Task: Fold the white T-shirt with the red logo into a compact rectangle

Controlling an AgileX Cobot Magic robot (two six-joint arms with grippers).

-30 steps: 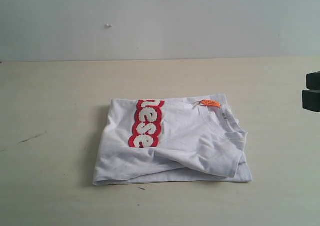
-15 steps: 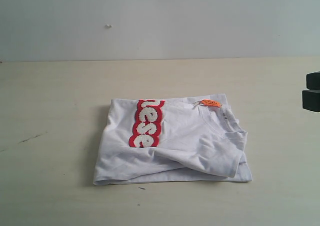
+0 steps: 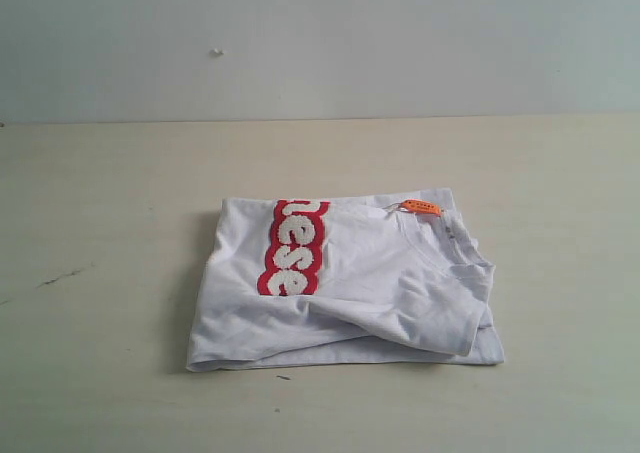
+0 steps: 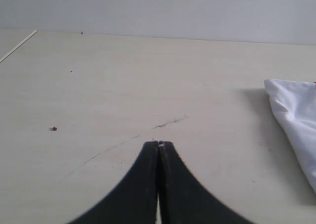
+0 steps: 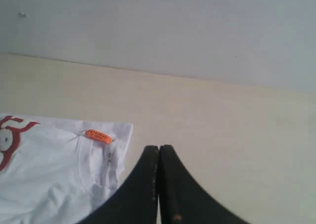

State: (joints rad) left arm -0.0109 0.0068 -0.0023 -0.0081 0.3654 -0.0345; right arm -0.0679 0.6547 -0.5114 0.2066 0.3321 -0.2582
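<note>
Exterior view: white T-shirt (image 3: 350,293) lies folded to a rough rectangle at the centre of the desk (image 3: 100,173), red logo (image 3: 295,248) up, hem rumpled. Left claw (image 4: 158,144) and right claw (image 5: 158,147) both closed, empty; fold looks essentially done.

My left gripper (image 4: 159,144) has two matte black fingers (image 4: 140,192), wide at the base and curving to thin tips. My right gripper (image 5: 159,147) looks alike.
</note>
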